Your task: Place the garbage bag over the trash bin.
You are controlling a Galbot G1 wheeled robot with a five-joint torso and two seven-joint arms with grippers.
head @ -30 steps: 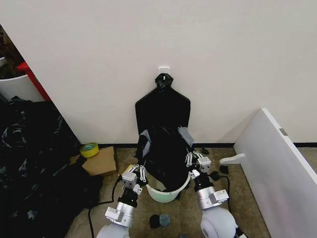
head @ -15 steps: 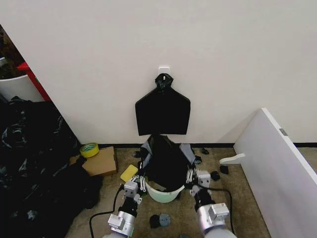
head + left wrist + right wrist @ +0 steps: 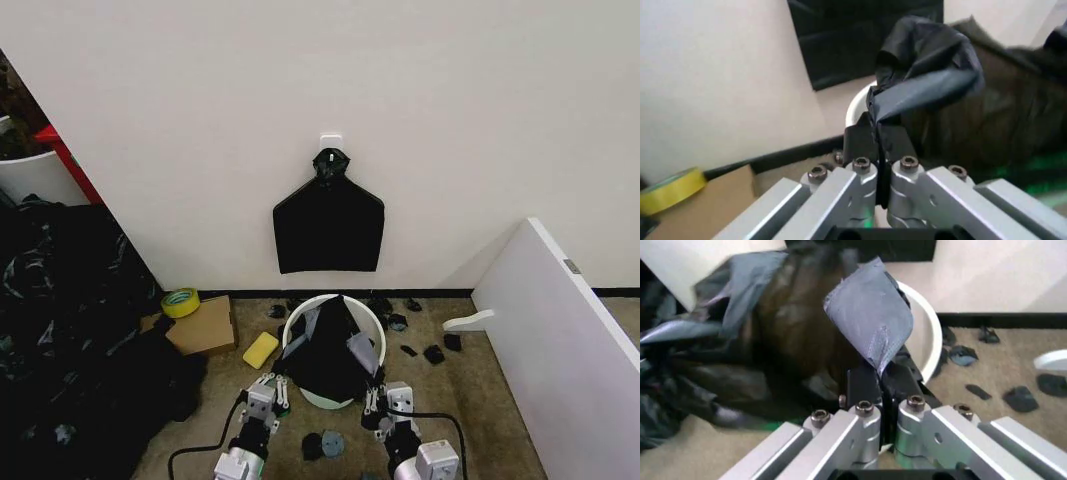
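The trash bin (image 3: 300, 318) is a round cream-white bucket on the floor below the wall; its far rim shows bare. The garbage bag (image 3: 332, 352), glossy black and wrinkled, lies peaked across the bin's mouth and hangs over the near rim. My left gripper (image 3: 270, 388) is at the bin's near left side and my right gripper (image 3: 378, 398) at its near right. In the left wrist view the left gripper (image 3: 879, 145) is shut on a bag edge (image 3: 927, 85) beside the bin rim (image 3: 857, 102). The right gripper (image 3: 879, 381) pinches another bag corner (image 3: 870, 320) near the rim (image 3: 923, 325).
A flat black bundle (image 3: 328, 225) hangs on the wall behind the bin. A cardboard box (image 3: 205, 325) with a yellow tape roll (image 3: 180, 301) and a yellow sponge (image 3: 260, 350) lie left. A large black plastic mass (image 3: 70, 330) fills the left. A white board (image 3: 560, 340) leans at right.
Both grippers have drawn back toward me and lower, pulling the bag down with them. The bag no longer stands tall before the wall bundle, and the bin's far rim now shows.
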